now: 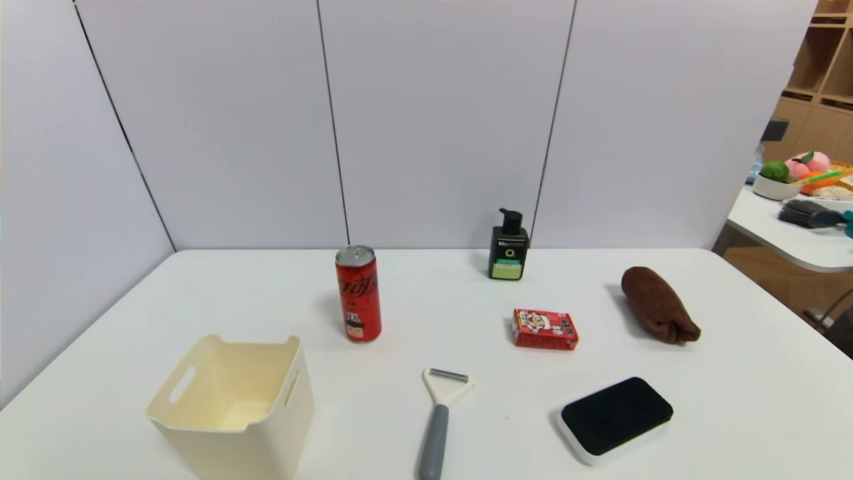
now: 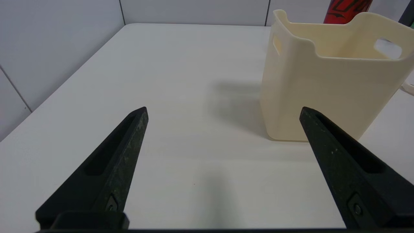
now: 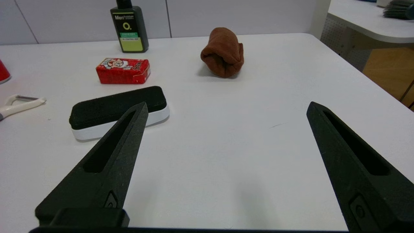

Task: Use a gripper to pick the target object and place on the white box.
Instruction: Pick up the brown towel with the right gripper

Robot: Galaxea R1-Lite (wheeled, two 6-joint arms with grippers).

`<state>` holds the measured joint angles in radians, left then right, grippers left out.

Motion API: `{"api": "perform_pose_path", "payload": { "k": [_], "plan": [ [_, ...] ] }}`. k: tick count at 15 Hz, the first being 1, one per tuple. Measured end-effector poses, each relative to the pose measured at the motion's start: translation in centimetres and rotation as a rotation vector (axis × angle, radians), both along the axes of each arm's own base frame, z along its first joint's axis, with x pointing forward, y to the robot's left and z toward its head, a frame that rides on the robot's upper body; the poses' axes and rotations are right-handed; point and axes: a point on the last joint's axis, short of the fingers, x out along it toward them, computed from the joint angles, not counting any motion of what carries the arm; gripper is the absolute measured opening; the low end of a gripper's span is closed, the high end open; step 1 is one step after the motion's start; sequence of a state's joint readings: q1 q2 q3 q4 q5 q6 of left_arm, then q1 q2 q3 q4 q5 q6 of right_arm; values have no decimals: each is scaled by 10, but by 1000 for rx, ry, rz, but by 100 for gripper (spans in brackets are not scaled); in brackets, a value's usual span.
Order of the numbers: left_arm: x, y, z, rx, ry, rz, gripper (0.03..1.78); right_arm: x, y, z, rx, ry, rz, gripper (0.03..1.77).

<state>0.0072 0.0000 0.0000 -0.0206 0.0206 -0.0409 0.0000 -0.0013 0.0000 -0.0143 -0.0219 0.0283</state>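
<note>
Nearest, the left gripper (image 2: 223, 111) and right gripper (image 3: 228, 105) hover empty over the white table (image 1: 373, 400), fingers spread wide, with the cream bin (image 1: 283, 420) at the table's left and, farther back on its right, the rolled brown towel (image 1: 656, 303) lying beyond the black-topped eraser (image 1: 616, 417).

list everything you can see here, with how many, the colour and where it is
Bin: one, cream, table's near left
Can: one, red, behind bin
Peeler: one, grey and white, near middle
Bottle: one, black, back
Carton: one, red, right of can
Pad: one, black and white, near right
Towel: one, brown, far right
Table: one, white, beneath these
Side table: one, white, beyond right, holding bowl, brush
Hands: two, black, open, left by bin, right before towel
</note>
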Motion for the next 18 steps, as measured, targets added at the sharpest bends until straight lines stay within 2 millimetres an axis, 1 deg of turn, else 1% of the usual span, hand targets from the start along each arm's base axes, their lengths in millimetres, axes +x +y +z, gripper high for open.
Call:
{"api": "perform_pose_path", "payload": {
  "k": [2,5,7,8,10,11,13,14,16,18],
  "plan": [
    [0,0,0,0,0,0,169,0,0,1,6,-8,0,170],
    [0,0,0,0,0,0,169,1,0,8,-7,-53,16,170],
    [0,0,0,0,0,0,169,5,1,29,-29,-95,29,170],
    [0,0,0,0,0,0,169,8,1,47,-36,-124,32,170],
    [0,0,0,0,0,0,169,22,1,95,-46,-180,28,170],
    [0,0,0,0,0,0,169,32,1,123,-49,-205,22,170],
    [0,0,0,0,0,0,169,63,0,181,-55,-234,9,170],
    [0,0,0,0,0,0,169,85,-1,210,-59,-249,1,170],
    [0,0,0,0,0,0,169,134,-5,259,-64,-274,-12,170],
    [0,0,0,0,0,0,169,192,-9,301,-77,-306,-25,170]
  ]
}}
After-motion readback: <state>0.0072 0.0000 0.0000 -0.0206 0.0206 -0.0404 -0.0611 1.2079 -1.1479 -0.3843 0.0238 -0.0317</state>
